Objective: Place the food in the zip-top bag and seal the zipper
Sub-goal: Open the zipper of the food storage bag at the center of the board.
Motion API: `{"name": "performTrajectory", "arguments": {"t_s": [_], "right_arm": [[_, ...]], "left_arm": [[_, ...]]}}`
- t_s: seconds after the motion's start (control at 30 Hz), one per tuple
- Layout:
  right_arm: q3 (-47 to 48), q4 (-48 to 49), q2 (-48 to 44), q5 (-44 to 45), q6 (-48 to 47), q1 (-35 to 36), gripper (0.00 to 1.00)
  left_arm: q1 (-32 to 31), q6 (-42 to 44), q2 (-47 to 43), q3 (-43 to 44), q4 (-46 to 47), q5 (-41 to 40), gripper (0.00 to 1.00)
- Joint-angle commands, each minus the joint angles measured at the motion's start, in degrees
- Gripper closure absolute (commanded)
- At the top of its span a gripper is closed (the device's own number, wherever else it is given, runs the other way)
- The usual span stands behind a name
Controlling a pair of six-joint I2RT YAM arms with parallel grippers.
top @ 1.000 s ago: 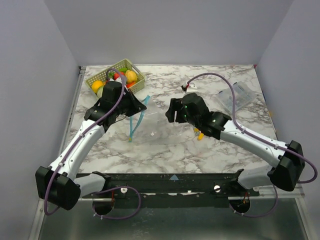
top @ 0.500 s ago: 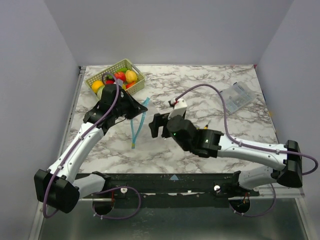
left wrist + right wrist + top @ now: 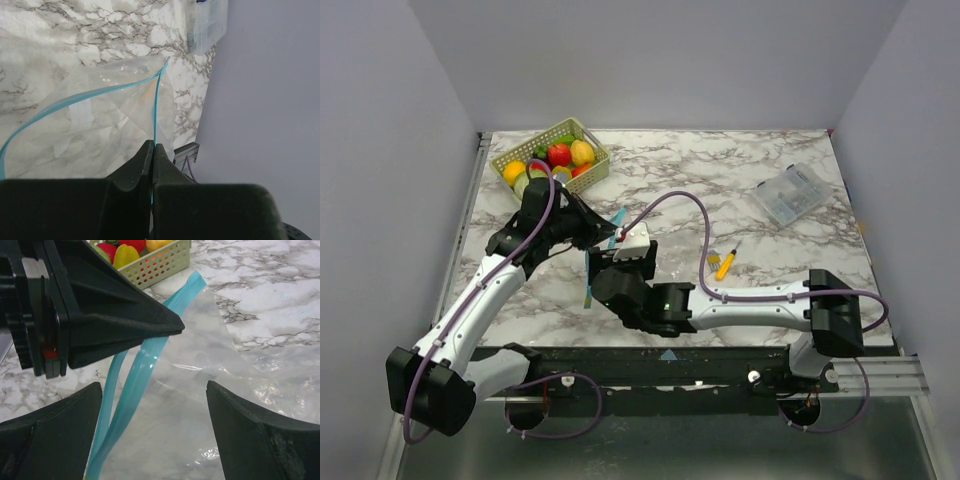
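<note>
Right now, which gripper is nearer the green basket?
Left. The left gripper, shut on the zipper, sits just on the near side of the green basket. The right gripper, open, is farther back, behind the left one.

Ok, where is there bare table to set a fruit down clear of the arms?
Bare table between the green basket and the clear box, and right of the yellow stick. Crowded centre-left: left gripper pinching the zipper, open right gripper at the bag.
</note>
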Motion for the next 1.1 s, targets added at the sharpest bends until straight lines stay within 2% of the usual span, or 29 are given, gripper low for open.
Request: {"name": "performTrajectory", "arguments": {"t_s": [0.0, 0.07, 0.13, 0.27, 0.4, 0.5, 0.53, 0.6, 0.7, 0.9, 1.07], "right_arm": [[4.4, 0.4, 3.6, 9.6, 2.1, 0.6, 0.12], [4.4, -0.4, 4.2, 11.5, 3.4, 0.6, 0.15], [3.6, 0.0, 4.4, 13.8, 4.0, 0.7, 0.26], [1.4, 4.8, 4.3, 13.8, 1.3, 0.6, 0.76], [-0.6, 7.9, 2.9, 11.6, -1.1, 0.7, 0.99], [-1.8, 8.7, 1.1, 8.5, -2.4, 0.0, 1.00], [-2.3, 8.6, 0.2, 7.2, -2.6, -0.4, 1.00], [-3.9, 8.7, -1.8, 3.3, -2.7, -1.6, 1.00], [-7.8, 9.9, -5.9, -3.1, -3.0, -3.4, 1.00], [-14.4, 11.8, -14.2, -17.5, -5.1, -8.4, 1.00], [-19.4, 15.3, -21.1, -30.1, -5.9, -12.5, 1.00]], "left_arm": [[0.2, -3.1, -2.0, -2.2, 2.0, 2.6, 1.00], [0.2, -3.3, -2.3, -2.6, 1.9, 2.6, 1.00], [0.3, -3.6, -2.8, -2.9, 1.8, 2.4, 1.00], [0.2, -3.7, -4.1, -3.2, 2.0, 1.6, 1.00], [0.2, 0.5, -4.3, -1.3, 0.1, -0.2, 1.00], [0.3, 5.5, -4.4, 1.0, -2.7, -1.9, 0.75], [0.3, 7.5, -4.5, 1.5, -3.0, -2.0, 0.58], [0.4, 11.9, -4.7, 2.7, -3.9, -1.5, 0.37], [1.0, 19.0, -5.2, 4.3, -4.7, 1.2, 0.20], [1.4, 32.7, -9.7, 3.6, -5.4, -2.2, 0.14], [1.4, 35.4, -11.8, 0.0, -5.2, -4.9, 0.12]]}}
